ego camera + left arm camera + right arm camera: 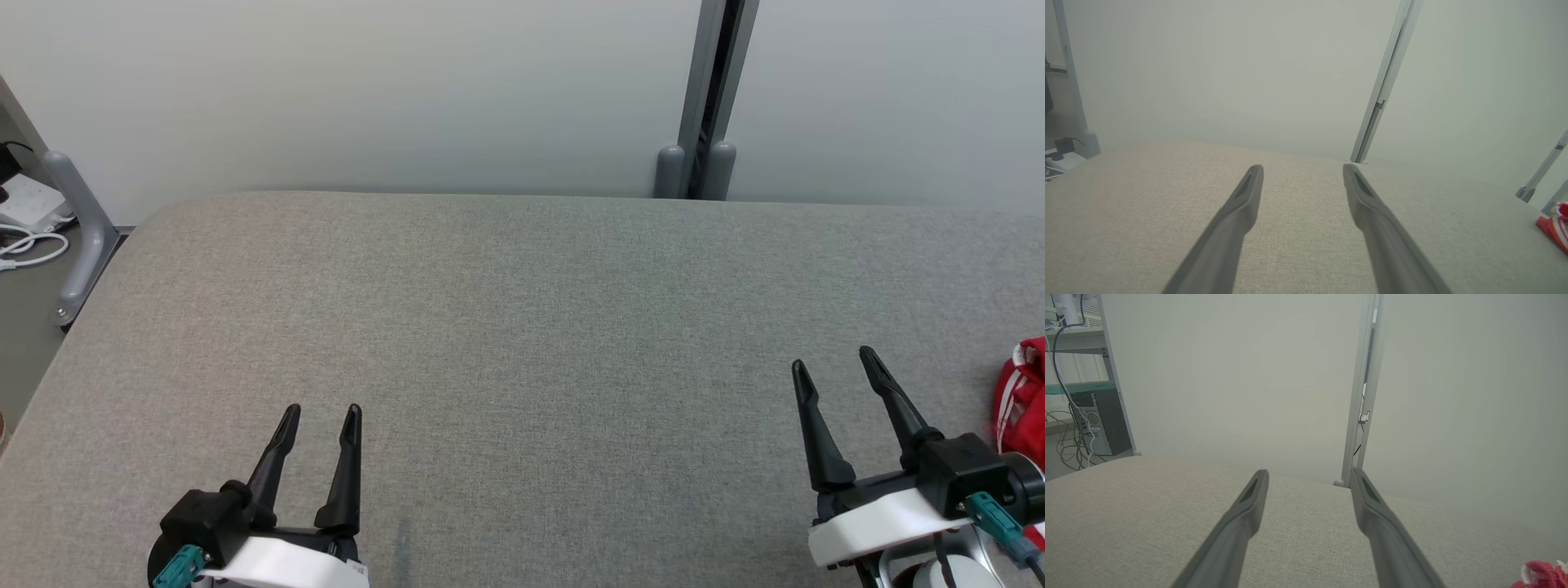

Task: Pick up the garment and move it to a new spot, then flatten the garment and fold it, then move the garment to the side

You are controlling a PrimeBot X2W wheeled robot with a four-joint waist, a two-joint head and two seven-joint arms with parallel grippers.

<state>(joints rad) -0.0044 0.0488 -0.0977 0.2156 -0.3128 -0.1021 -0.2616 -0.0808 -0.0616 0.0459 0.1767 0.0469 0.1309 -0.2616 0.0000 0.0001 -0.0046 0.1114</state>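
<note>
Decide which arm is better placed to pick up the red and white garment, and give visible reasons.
Probably the right. The red and white fabric garment lies at the right of the grey fabric-covered table, close beside the right gripper; the left gripper is far across the table. Both jaws are open, empty.

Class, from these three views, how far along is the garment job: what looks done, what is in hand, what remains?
Done: nothing certain; the red-and-white garment lies at the grey table's right edge, mostly cropped, so whether it is folded is unclear. In hand: nothing; the left gripper and right gripper are open and empty. Left: likely the whole job, from pickup to setting aside.
</note>
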